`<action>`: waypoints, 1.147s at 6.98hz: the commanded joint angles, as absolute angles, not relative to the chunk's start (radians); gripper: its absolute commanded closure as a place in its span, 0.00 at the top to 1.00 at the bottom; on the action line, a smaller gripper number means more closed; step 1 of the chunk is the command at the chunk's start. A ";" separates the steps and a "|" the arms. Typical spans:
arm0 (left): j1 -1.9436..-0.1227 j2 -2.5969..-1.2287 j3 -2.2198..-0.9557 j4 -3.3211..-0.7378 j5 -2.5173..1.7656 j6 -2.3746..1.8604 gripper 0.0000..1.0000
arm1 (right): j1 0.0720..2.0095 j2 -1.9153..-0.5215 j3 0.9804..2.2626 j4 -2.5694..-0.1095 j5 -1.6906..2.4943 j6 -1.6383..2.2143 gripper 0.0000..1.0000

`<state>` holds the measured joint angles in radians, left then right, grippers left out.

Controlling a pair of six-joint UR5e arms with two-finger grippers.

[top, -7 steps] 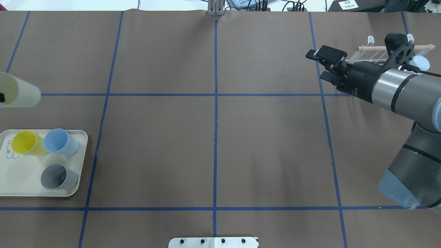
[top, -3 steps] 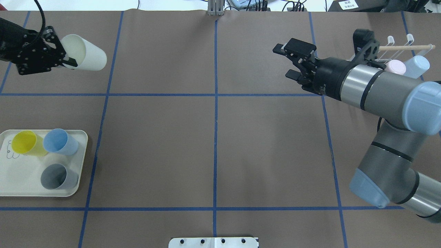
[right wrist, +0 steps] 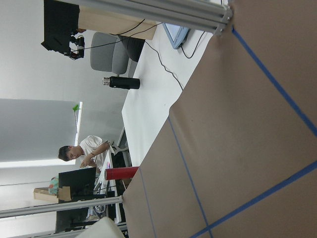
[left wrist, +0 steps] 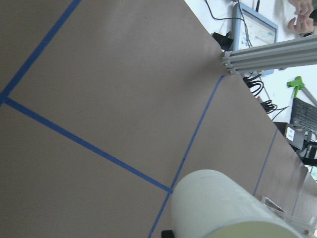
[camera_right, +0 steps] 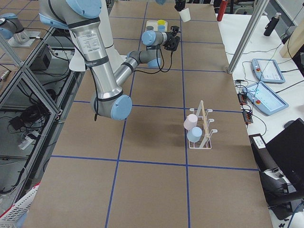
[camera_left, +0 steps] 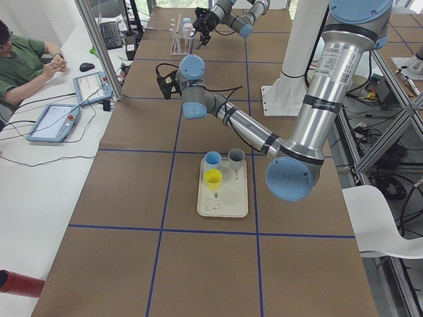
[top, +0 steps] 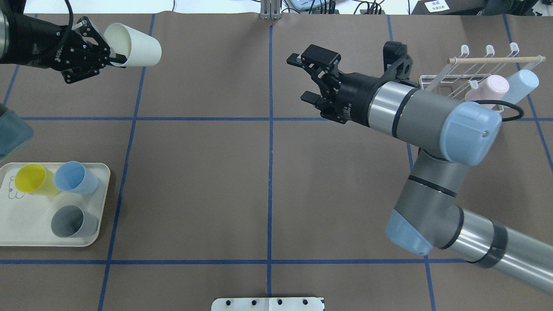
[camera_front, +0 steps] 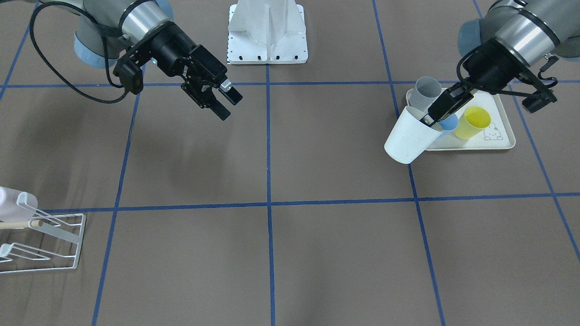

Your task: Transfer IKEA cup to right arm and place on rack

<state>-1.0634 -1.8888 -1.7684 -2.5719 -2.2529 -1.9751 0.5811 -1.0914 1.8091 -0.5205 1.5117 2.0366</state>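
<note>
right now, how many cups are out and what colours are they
white: 1, the white cup held in the left gripper
yellow: 1, the yellow cup on the tray
grey: 1, the grey cup on the tray
blue: 2, the blue cup on the tray and the pale blue cup on the rack
pink: 1, the pink cup on the rack
total: 6 cups

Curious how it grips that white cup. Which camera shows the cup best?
Exterior front-facing: the whole white cup shows, rim pinched by the left gripper. Overhead shows it nearly as well; left wrist, only its side; exterior right, a speck.
</note>
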 commanded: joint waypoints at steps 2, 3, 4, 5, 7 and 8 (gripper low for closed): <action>-0.999 -1.917 -1.663 -3.002 -2.030 -2.312 0.00 | 0.552 -0.924 1.709 -0.500 1.499 2.155 1.00; -0.971 -1.916 -1.626 -3.152 -1.937 -2.404 0.00 | 0.554 -0.917 1.710 -0.464 1.499 2.170 1.00; -0.950 -1.916 -1.580 -3.272 -1.877 -2.457 0.00 | 0.558 -0.920 1.709 -0.416 1.493 2.198 1.00; -0.922 -1.916 -1.577 -3.316 -1.832 -2.477 0.00 | 0.558 -0.917 1.709 -0.408 1.476 2.201 1.00; -0.838 -1.927 -1.604 -3.370 -1.777 -2.491 0.00 | 0.555 -0.913 1.706 -0.382 1.460 2.223 1.00; -0.787 -1.954 -1.606 -3.370 -1.758 -2.490 0.00 | 0.555 -0.913 1.698 -0.382 1.456 2.223 1.00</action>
<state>-0.8427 -1.9308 -1.5990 -3.3566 -1.7853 -2.4872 0.5560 -0.9135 1.7045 -0.3864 1.4637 2.2176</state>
